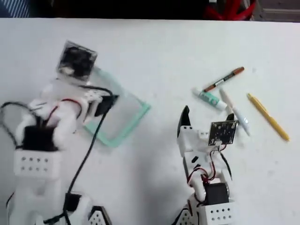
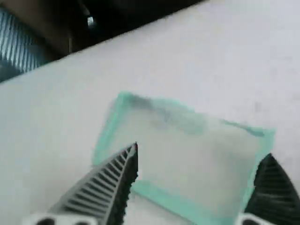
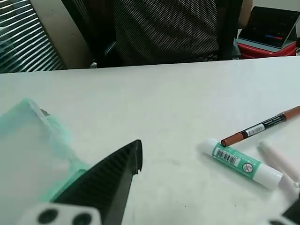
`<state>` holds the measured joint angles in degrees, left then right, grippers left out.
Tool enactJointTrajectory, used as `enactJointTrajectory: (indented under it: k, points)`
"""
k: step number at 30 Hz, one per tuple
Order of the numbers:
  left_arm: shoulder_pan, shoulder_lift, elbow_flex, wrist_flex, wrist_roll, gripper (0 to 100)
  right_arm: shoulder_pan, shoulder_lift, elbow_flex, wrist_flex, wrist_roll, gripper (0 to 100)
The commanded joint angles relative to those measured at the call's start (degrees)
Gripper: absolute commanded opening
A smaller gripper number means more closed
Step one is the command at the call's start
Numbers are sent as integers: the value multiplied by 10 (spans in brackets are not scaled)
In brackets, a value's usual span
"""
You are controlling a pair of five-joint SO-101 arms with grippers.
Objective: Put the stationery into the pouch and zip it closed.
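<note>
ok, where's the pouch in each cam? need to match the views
High view: pouch sits left of centre, partly under the left arm.
Left wrist view: pouch lies flat between the open fingers of the left end effector.
Right wrist view: pouch lies apart from the glue stick, with bare table between them.
Shared landmark: the far edge of the white table, with the dark room behind it.

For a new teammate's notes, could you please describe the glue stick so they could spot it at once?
On the white table, find the loose pens on the right arm's side of the clear, teal-edged pouch. The white glue stick with a green label lies at their pouch-side end, beside the brown-capped marker. It alone is short and thick; its neighbours are slim.
</note>
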<state>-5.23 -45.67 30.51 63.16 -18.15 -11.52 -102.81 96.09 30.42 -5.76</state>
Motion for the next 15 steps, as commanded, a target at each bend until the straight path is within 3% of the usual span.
enactJointTrajectory:
  k: [1, 9, 12, 15]
  points:
    - [-20, 9, 21, -34, 99, 339, 2, -3, 7, -12, 8, 490]
    - [-149, 173, 20, -25, 271, 290, 2, -3, 8, -12, 8, 490]
    - [-179, 265, 14, -41, 316, 338, 2, -3, 8, -12, 8, 490]
    - [-179, 354, -42, -50, 312, 401, 2, -3, 8, -12, 8, 490]
